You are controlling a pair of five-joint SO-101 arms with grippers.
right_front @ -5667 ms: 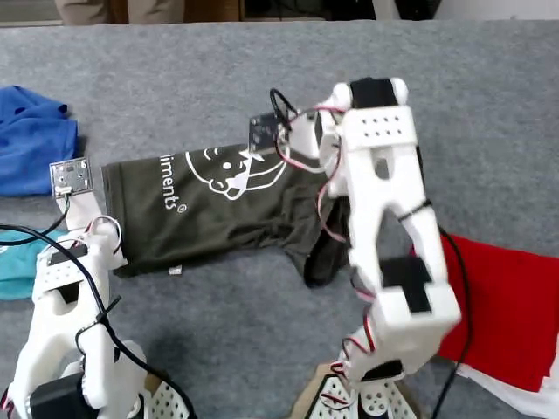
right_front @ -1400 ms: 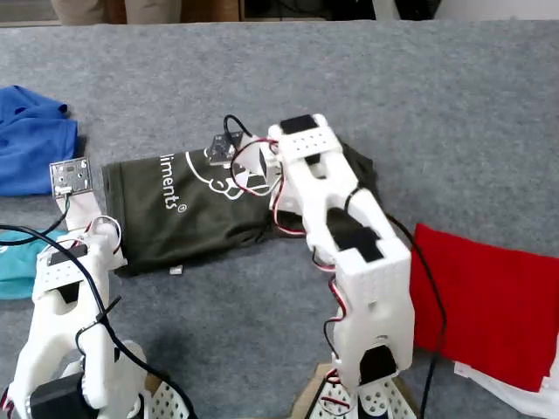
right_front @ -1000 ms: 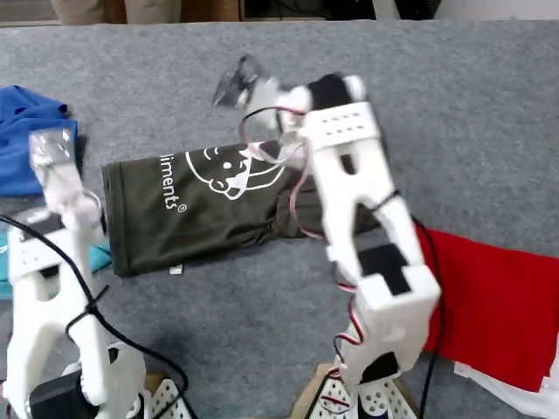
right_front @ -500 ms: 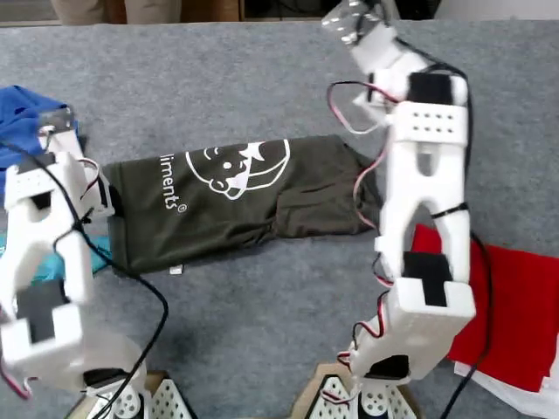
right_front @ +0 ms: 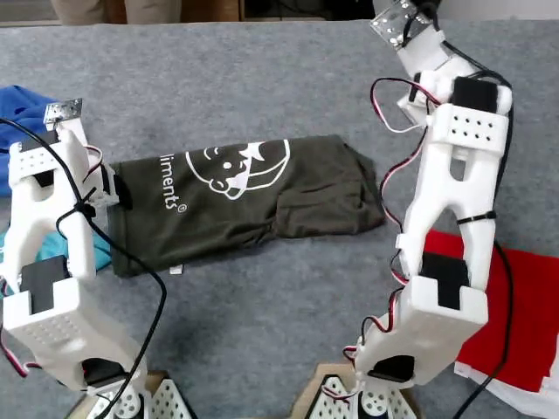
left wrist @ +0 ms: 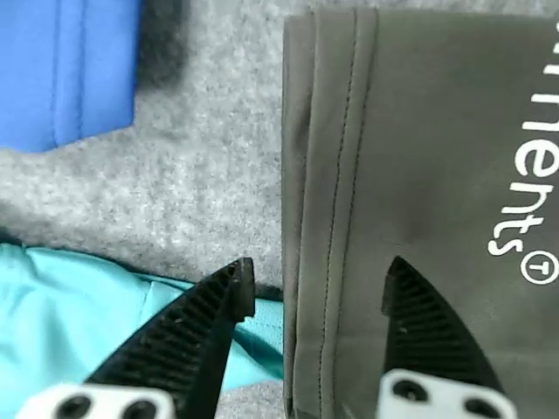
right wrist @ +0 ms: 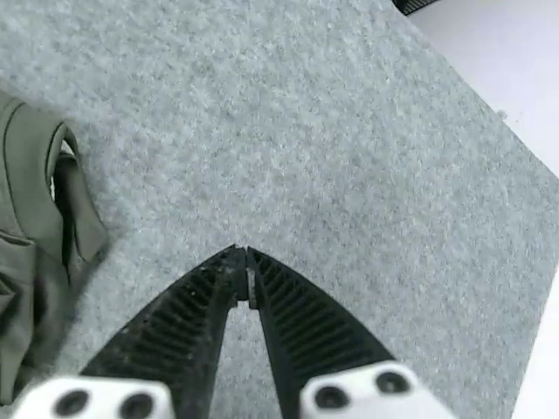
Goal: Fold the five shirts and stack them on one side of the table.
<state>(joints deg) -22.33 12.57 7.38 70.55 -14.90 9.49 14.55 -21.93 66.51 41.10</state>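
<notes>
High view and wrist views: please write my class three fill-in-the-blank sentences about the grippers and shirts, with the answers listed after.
1. The left gripper hangs ___ over the hemmed edge of the olive shirt.
2. The right gripper is ___ above the grey table.
3. The colour of the shirt by the right arm is ___.
Missing words: open; shut; red.

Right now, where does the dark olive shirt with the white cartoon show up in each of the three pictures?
High view: the olive shirt lies mid-table, between the two arms.
Left wrist view: its hemmed, lettered end lies under the open left end effector, next to a teal shirt.
Right wrist view: one bunched end lies apart from the shut right end effector.
Shared landmark: the grey felt table.
</notes>
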